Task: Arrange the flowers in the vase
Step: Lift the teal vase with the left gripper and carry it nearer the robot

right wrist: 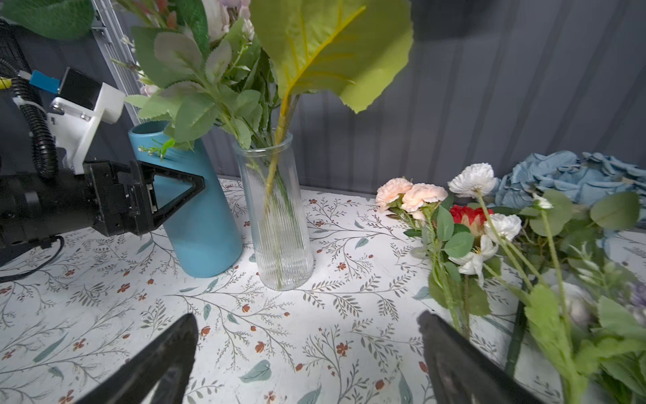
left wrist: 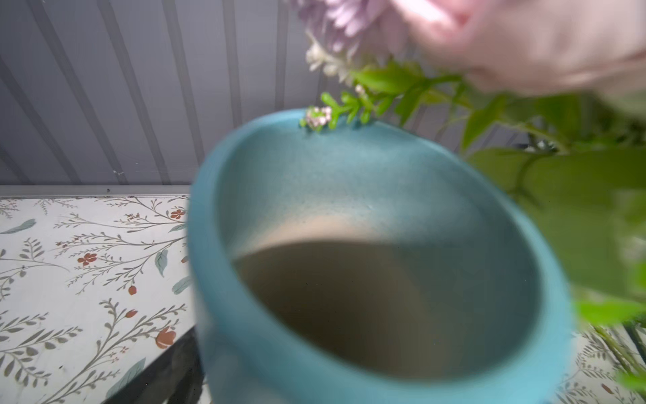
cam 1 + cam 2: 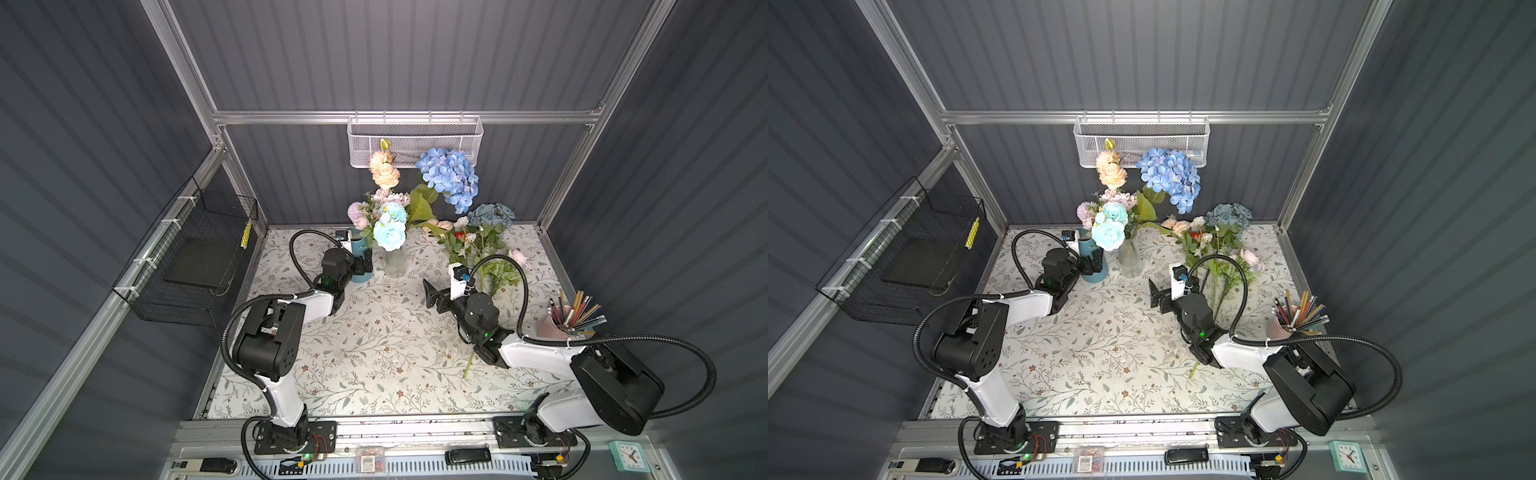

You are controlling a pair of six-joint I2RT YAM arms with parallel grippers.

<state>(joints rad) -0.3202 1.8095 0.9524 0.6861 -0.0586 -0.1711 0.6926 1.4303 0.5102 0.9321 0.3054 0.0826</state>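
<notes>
Showing the work cell from left to right, seen in both top views. The left gripper (image 3: 362,266) reaches to the blue vase (image 1: 199,238) at the back of the table (image 3: 374,353). Its jaws are spread wide, and one finger (image 1: 197,182) crosses the near side of the vase body. Whether the pads press the vase cannot be told. The left wrist view looks into the mouth of this vase, where a small sprig (image 2: 316,117) lies over the rim.

Just beside it, to the right, stands the glass vase (image 3: 395,262). It holds upright flowers (image 3: 390,232): pale-blue roses in front, lilac ones at the left, peach roses above, and a blue hydrangea (image 3: 451,178) leaning to the right.

The right gripper (image 3: 434,297) hovers over bare table in front of the glass vase and to its right. Its jaws are wide apart and hold nothing.

The loose flowers (image 3: 478,245) lie flat on the table just beside this gripper, on its right. Their heads point to the back wall: peach, white and red blooms, with a grey-blue hydrangea (image 3: 491,215) behind them. One stem (image 3: 468,368) runs forward under the right arm. In the right wrist view the nearest stems pass close by the finger on that side, apart from it.

A pencil cup (image 3: 557,326) stands at the right edge.
</notes>
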